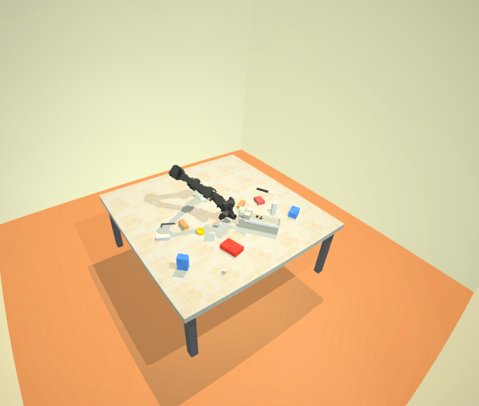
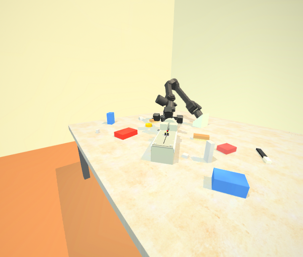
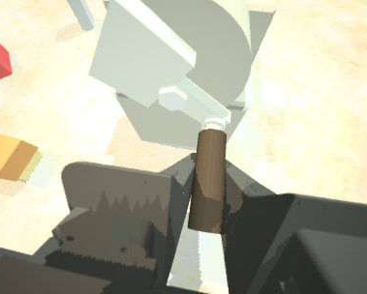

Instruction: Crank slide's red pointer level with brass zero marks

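Observation:
The machine [image 1: 258, 225] [image 2: 162, 154] is a long pale grey-green box with a rounded housing at its crank end. My gripper [image 3: 205, 160] [image 1: 234, 217] is shut on the crank's brown handle [image 3: 211, 169], which lies lengthwise between the fingers. The white crank arm [image 3: 204, 103] runs from the hub [image 3: 172, 98] to the handle, down and right in the wrist view. The small red pointer [image 1: 257, 215] [image 2: 167, 130] appears slightly on the crank side of the zero marks [image 1: 261, 217]; the exact gap is too small to read. The wrist view does not show pointer or marks.
A bright red block [image 1: 231, 247] [image 2: 125, 133] and a yellow disc [image 1: 200, 231] lie beside the machine. On its other side are an orange block [image 2: 201, 136] [image 3: 9, 157], a duller red block [image 2: 226, 148], an upright white block [image 2: 208, 151] and a blue block [image 2: 229, 183].

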Tool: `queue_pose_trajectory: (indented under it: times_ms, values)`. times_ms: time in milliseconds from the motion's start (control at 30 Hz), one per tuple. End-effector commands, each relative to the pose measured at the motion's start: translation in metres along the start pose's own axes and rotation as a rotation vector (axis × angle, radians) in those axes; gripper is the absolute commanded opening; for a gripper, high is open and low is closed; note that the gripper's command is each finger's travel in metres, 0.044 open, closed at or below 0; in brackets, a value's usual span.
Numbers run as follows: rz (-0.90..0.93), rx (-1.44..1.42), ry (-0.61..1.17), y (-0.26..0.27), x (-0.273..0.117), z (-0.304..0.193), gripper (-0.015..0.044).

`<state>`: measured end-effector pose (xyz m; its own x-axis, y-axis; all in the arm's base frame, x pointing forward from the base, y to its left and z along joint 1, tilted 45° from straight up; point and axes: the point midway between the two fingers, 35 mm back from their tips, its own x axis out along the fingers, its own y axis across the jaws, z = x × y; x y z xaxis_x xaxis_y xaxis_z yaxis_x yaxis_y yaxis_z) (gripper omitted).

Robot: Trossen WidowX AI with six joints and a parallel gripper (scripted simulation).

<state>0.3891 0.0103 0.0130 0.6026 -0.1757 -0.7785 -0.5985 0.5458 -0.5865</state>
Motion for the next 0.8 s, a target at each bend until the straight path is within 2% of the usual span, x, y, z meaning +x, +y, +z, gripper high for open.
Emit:
queue_pose_trajectory:
  times_ms: [0,767]
  values:
    - [0.013,-0.003,0.011,0.006,0.0053,-0.0052,0.0]
    - [0.013,-0.003,0.011,0.0118,0.0077,-0.0074,0.0]
